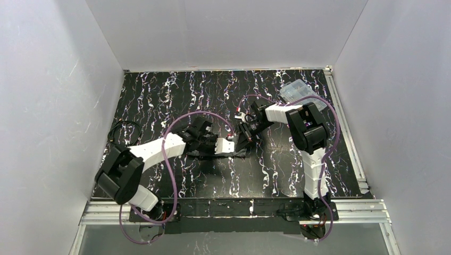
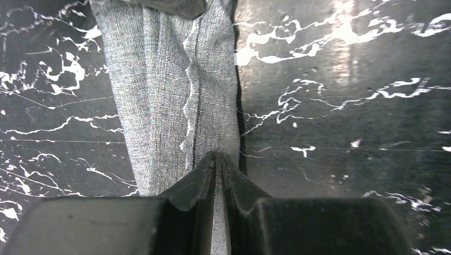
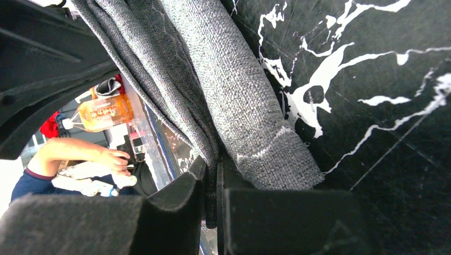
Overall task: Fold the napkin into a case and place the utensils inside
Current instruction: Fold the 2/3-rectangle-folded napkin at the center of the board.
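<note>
Starting with the left gripper [image 2: 219, 159]: what did it have hold of? (K.)

Fingers [image 2: 191, 186] were pinched almost together, with only a thin slit between them. Nothing was caught in that slit; the napkin lay beneath the fingers. (M.)

And the right gripper [image 3: 218, 164]? (K.)

Its jaws were closed down on a bunched edge of the cloth, and grey weave ran straight out from between them. (M.)

Where did the napkin sit? (K.)

Near the middle of the table [image 1: 175, 90], gathered into a long narrow strip with a pale stitched line wandering down it. It ran from one gripper to the other. The two grippers faced each other, near together. From overhead the cloth was mostly hidden under the arms. I could not tell whether the strip was lifted or lying on the surface. (M.)

Anything else noted? (K.)

A clear plastic box [image 1: 295, 91] stood at the far right corner of the table, well apart from both grippers. (M.)
</note>
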Robot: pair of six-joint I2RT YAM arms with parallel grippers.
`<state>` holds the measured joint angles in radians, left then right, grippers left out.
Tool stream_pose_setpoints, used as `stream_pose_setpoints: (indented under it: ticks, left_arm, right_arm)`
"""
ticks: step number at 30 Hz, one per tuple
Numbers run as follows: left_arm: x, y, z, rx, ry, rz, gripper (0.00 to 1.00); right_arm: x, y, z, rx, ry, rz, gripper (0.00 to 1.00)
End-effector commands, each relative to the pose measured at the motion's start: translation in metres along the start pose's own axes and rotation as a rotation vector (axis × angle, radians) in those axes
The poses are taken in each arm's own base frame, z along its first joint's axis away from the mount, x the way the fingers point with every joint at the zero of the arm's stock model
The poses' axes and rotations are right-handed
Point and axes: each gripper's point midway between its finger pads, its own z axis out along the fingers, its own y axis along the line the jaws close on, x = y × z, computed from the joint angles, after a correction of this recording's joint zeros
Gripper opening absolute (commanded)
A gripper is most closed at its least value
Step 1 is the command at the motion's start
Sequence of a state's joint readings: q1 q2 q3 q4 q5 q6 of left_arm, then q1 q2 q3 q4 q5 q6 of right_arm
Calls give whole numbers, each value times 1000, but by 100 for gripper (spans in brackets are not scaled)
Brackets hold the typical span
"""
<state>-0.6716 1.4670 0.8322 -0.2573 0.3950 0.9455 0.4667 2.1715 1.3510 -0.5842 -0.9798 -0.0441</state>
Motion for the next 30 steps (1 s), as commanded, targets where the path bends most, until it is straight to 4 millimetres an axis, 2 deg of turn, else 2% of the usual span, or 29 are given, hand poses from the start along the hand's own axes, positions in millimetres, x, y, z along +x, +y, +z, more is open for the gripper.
stream_pose_setpoints:
  ticks: [1,7,15,20,27,29,30]
  left_arm:
    - [21,10,15,-41,77,-12,6]
    - [47,26,13,-67,136,-111,0]
    - [65,12,9,-59,171,-178,0]
    - [69,3,8,-33,172,-205,0]
    - [74,-6,8,4,177,-173,0]
    - [74,-6,8,3,179,-175,0]
    - [74,-6,8,2,178,-180,0]
  right_arm:
    - [11,-19,5,101,30,-37,13]
    - [13,-15,3,94,28,-48,13]
    - [-1,6,-5,73,-4,-99,15]
    - [-21,26,-10,53,-73,-156,17]
    - [-43,45,-18,56,-161,-211,29]
    - [-46,40,-20,95,-174,-212,93]
    - [-46,38,-20,109,-179,-212,98]
